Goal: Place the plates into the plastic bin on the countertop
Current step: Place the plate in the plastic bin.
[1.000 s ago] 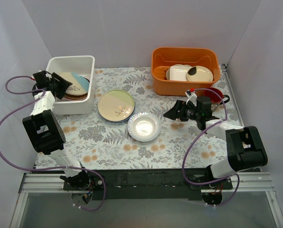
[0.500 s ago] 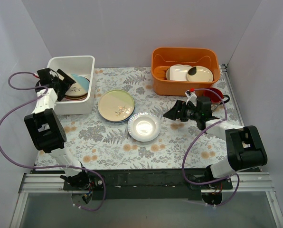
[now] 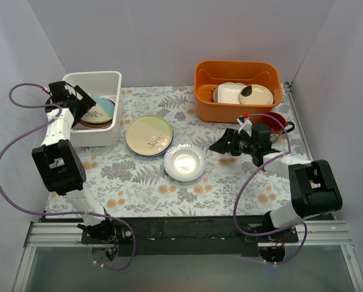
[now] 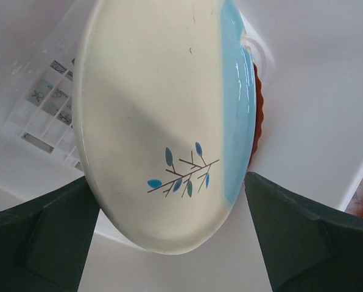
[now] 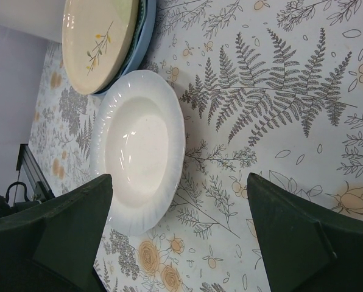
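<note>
The white plastic bin stands at the far left of the countertop. In it a cream and light-blue plate with a leaf sprig lies on a red-brown plate. My left gripper is open over the bin's left side. In the left wrist view its jaws stand wide on either side of that plate's near edge, with the red-brown rim behind. A cream-green sprig plate lies on a teal-blue one. The silvery white plate lies in front of it. My right gripper is open and empty, right of that plate.
An orange tub with cream dishes stands at the back right. A red mug sits behind my right wrist. The bin's slotted bottom shows beside the plate. The right wrist view also shows the cream-green plate.
My left gripper has shifted slightly toward the back over the bin's left side. The plates and the right arm have not moved.
</note>
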Available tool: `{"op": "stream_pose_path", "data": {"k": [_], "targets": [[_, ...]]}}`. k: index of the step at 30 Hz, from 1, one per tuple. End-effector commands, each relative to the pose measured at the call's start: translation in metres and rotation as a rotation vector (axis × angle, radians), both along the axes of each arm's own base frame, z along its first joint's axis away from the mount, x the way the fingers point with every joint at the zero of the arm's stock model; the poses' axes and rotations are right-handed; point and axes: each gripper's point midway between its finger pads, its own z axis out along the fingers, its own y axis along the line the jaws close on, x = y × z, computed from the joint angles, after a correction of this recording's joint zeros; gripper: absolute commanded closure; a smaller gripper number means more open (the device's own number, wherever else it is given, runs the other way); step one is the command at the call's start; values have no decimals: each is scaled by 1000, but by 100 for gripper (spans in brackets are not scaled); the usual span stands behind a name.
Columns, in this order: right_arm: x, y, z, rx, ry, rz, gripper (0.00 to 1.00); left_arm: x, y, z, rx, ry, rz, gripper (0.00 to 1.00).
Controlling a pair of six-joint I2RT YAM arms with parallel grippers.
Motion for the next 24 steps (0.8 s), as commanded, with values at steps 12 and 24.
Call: {"op": "stream_pose_path", "data": {"k": [12,24], "targets": [[12,7,7,13,-45,27,2,-9,-4,77,169,-88,-12,2],[13,9,6,14,-44,31,2,-12,-11,71,154,-36,-58,2]]}}
